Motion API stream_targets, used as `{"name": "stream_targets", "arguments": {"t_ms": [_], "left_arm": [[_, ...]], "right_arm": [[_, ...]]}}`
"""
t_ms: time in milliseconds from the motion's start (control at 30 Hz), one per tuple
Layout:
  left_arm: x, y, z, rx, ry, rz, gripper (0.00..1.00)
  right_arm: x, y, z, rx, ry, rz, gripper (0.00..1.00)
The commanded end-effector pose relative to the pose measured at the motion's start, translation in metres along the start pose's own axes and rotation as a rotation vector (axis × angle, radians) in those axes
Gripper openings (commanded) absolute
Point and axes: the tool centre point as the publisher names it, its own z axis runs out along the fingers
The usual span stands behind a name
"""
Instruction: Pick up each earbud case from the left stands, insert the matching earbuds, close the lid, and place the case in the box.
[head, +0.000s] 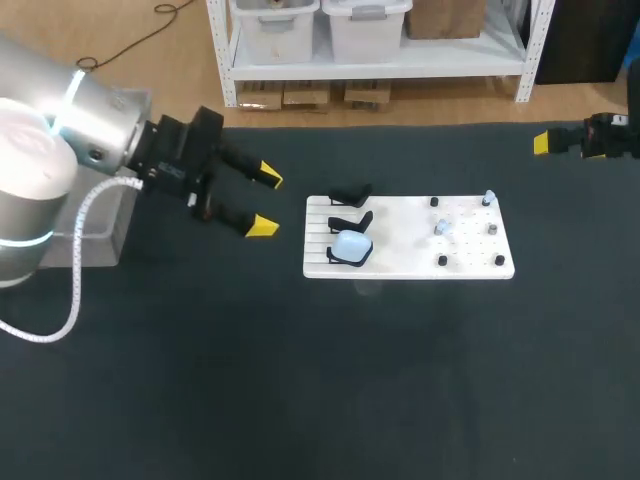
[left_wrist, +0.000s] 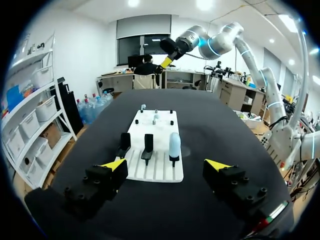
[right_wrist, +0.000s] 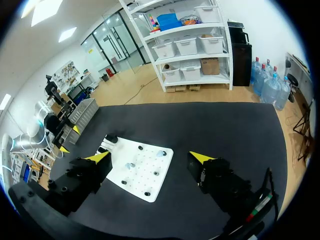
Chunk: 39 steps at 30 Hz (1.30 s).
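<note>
While upright, rounded pale-blue case (head: 351, 244)

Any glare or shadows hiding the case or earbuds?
Head view: glare blows out the left arm along its silver casing; the pale earbud case stands out against the white board. Left wrist view: even light, the case reads clearly on its stand. Right wrist view: soft light, no hard shadows; the earbuds are too small to judge.

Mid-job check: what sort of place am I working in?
Likely a robotics test bench: dark table, white fixture board holding an earbud case, left hand and right hand, both open.
</note>
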Motion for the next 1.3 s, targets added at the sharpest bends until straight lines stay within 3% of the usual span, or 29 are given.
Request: {"name": "stream_targets", "arguments": {"t_ms": [33,133,367,433,633,1300], "left_arm": [[0.003,0.0,0.017,-0.005,-0.022,-0.006,0.89],[0.002,0.0,0.026,-0.003,-0.037,-0.013,0.86],[0.002,-0.004,0.045,-0.023,-0.08,-0.029,0.89],[0.004,-0.007,0.049,-0.03,-0.088,-0.024,0.95],[0.005,-0.016,0.057,-0.038,-0.116,-0.001,0.95],[0.007,-0.015,0.084,-0.012,-0.105,0.013,0.9]], "right_arm": [[0.0,0.0,0.0,0.002,0.0,0.0,1.0],[0.0,0.0,0.0,0.002,0.0,0.0,1.0],[0.0,0.0,0.0,0.002,0.0,0.0,1.0],[0.0,0.0,0.0,0.002,0.0,0.0,1.0],[0.0,0.0,0.0,0.002,0.0,0.0,1.0],[0.0,0.0,0.0,0.002,0.0,0.0,1.0]]}}
